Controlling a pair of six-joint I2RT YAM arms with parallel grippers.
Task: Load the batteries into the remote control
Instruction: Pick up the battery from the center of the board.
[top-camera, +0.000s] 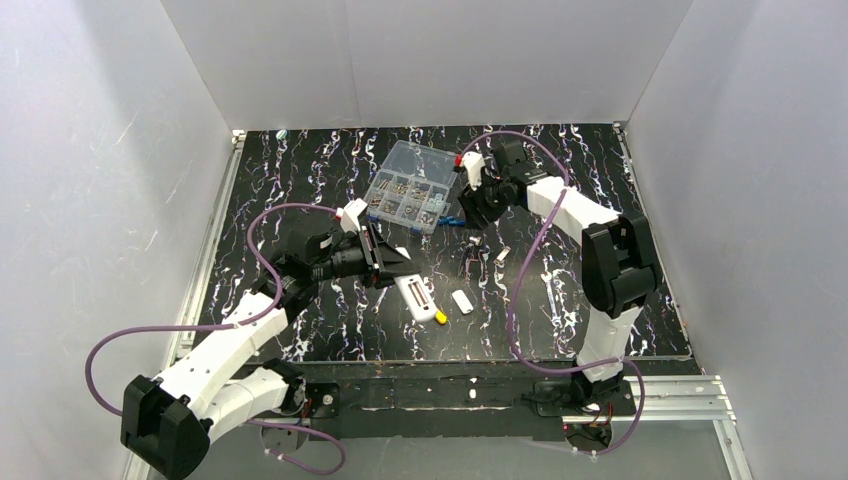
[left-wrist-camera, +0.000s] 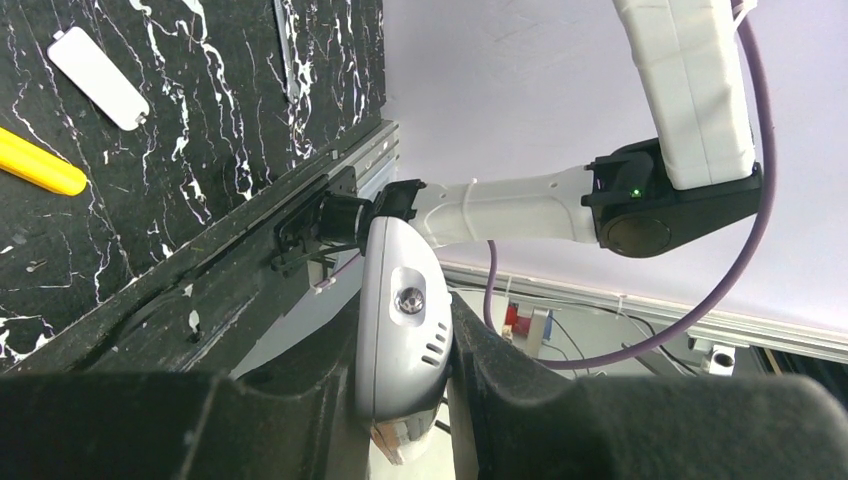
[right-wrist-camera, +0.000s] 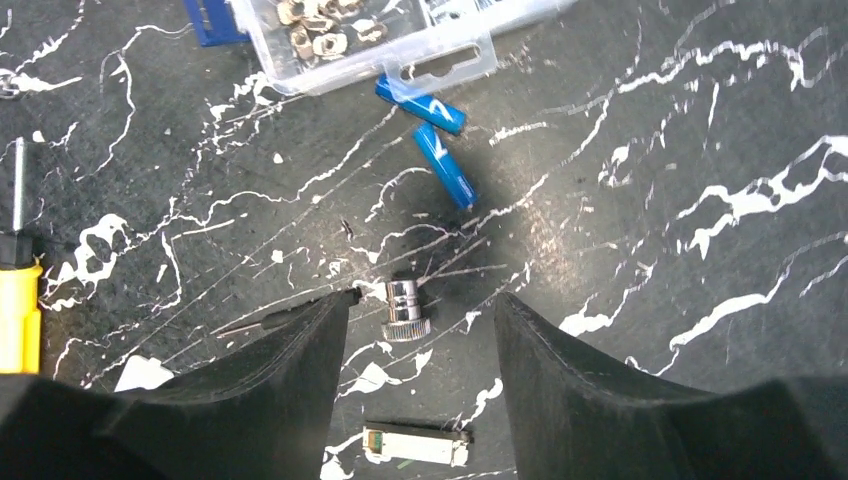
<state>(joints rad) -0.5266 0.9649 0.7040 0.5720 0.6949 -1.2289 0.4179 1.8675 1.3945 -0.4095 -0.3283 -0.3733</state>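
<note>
Remote control (left-wrist-camera: 400, 330) — between left jaws

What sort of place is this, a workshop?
Probably a robotics lab bench: white panels enclose a black marbled table, with two robot arms at its edge and a clear parts box.

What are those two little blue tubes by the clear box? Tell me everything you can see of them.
Two small blue cylindrical batteries with white markings lie flat on the black marbled table, angled to each other, ends close. One's end sits at the clear plastic box's hanging tab; the other lies beside it. Nothing grips them.
</note>
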